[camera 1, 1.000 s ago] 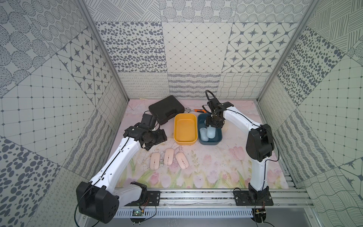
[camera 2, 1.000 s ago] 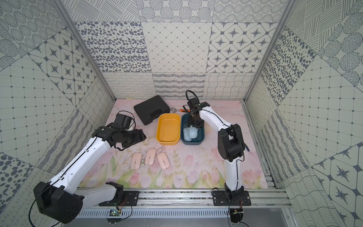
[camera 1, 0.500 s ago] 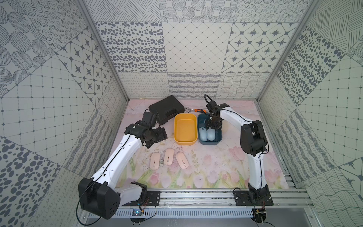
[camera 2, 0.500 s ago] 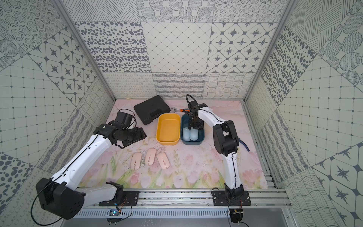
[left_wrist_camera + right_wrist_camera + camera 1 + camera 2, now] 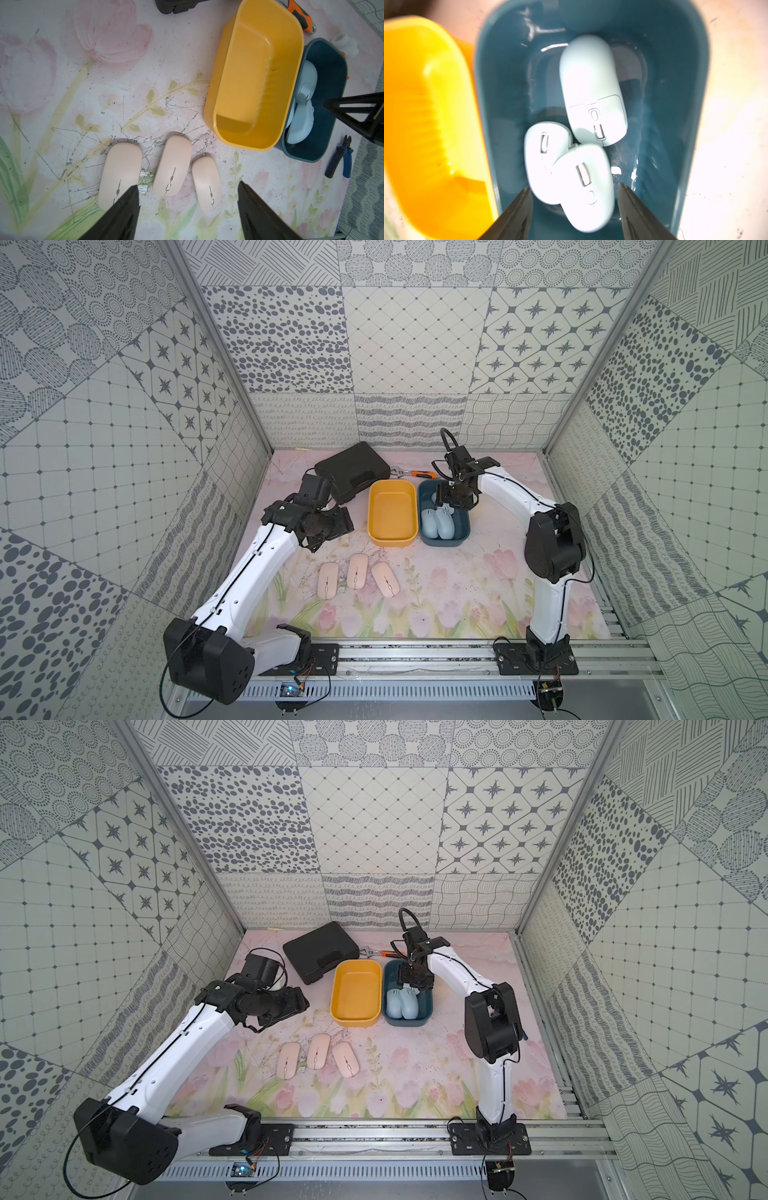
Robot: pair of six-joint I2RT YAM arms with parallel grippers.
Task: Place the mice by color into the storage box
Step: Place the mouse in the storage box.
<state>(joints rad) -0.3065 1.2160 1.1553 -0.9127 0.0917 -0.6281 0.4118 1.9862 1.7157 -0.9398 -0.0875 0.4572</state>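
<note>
Three blue mice [image 5: 589,91] are seen in the blue box [image 5: 675,104] (one resting partly on another), the right fingers [image 5: 517,216] parted above them, holding nothing. Three pink mice [image 5: 172,166] are laid in a row on the worktop [image 5: 62,104] near the yellow box [image 5: 249,83], below the left fingers [image 5: 122,216], spread wide, empty.

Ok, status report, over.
Left end effector open near three flat pale pink mice on mat. Right end effector open over teal plastic bin holding three light blue mice. Yellow plastic bin empty, unobstructed.

White arm links [image 5: 257,568], black joints [image 5: 555,539], cables [image 5: 443,437], dark fingers [image 5: 124,216]
</note>
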